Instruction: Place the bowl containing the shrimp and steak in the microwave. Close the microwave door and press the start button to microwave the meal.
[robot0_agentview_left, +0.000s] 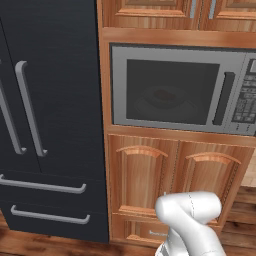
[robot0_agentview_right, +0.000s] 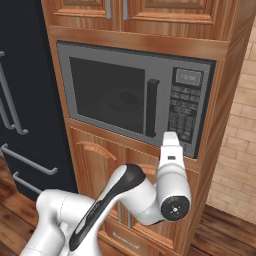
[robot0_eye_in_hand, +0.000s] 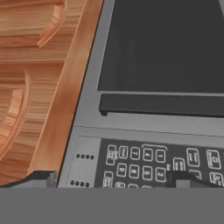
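Grey stainless steel frames the built-in microwave (robot0_agentview_left: 177, 90), set in a brown wooden cabinet column (robot0_agentview_left: 170, 165) beside a black fridge (robot0_agentview_left: 50, 115); its dark-glass microwave door (robot0_agentview_right: 112, 95) is closed. Behind the glass, a shallow pale bowl (robot0_agentview_left: 162, 100) shows dimly with a red steak chunk (robot0_agentview_right: 129, 98) on it. The claw (robot0_eye_in_hand: 111, 179) is spread wide just before the lower keypad panel (robot0_agentview_right: 182, 112), one dark fingertip over the wood trim, the other over the buttons.

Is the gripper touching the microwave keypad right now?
Cannot tell. In the hand view one dark fingertip overlaps the keypad buttons, but no gap or contact shows plainly. In the right base view the hand hides where the gripper meets the panel.
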